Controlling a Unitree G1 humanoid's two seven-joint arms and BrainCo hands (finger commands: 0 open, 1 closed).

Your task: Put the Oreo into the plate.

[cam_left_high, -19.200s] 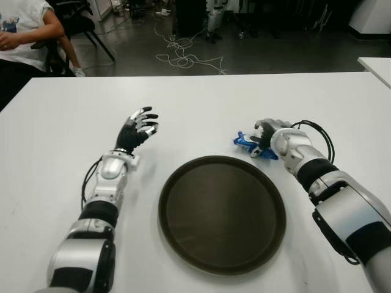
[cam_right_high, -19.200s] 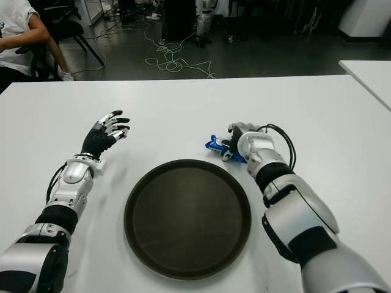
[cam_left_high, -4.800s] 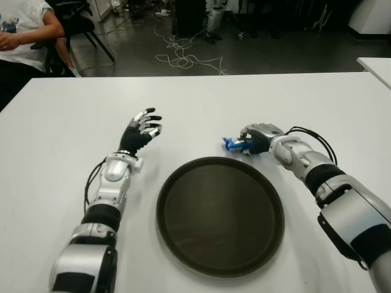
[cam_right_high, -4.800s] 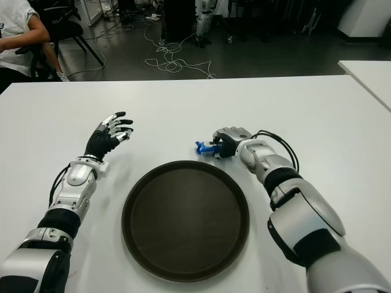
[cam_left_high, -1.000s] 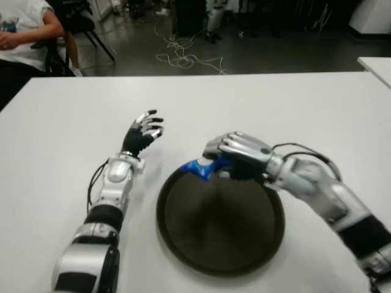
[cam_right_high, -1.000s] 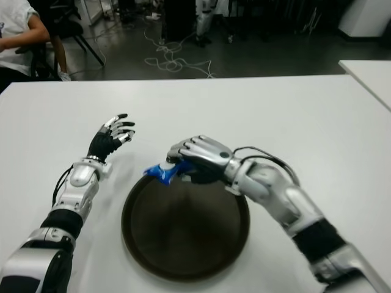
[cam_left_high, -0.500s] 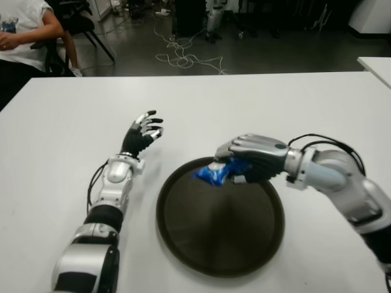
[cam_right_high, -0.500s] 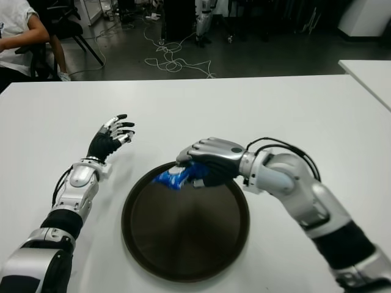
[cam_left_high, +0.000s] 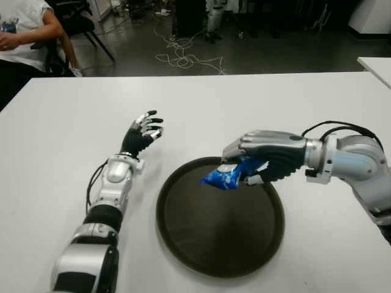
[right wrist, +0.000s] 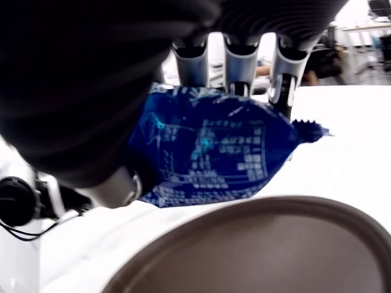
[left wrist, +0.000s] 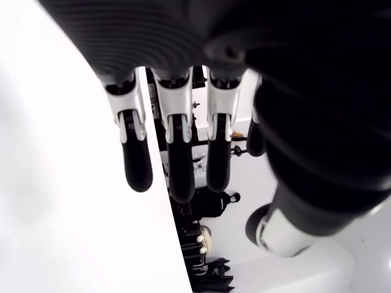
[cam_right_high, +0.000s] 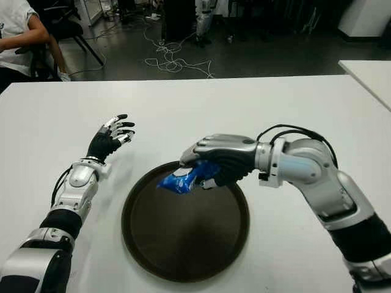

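One blue Oreo pack (cam_left_high: 226, 175) is squeezed tight in my right hand (cam_left_high: 266, 160), up in the air over the top part of the dark round plate (cam_left_high: 220, 244) in the middle of the frame, and my left hand (cam_left_high: 140, 133) sits at the plate's upper left on the white table (cam_left_high: 55, 146) with fingers spread.

The right hand (cam_left_high: 266, 155) reaches in from the right, palm down, fingers (right wrist: 239, 70) curled and gripping; the left hand (cam_left_high: 139, 134) lies extended ahead on the left, fingers (left wrist: 177, 152) spread, holding nothing.
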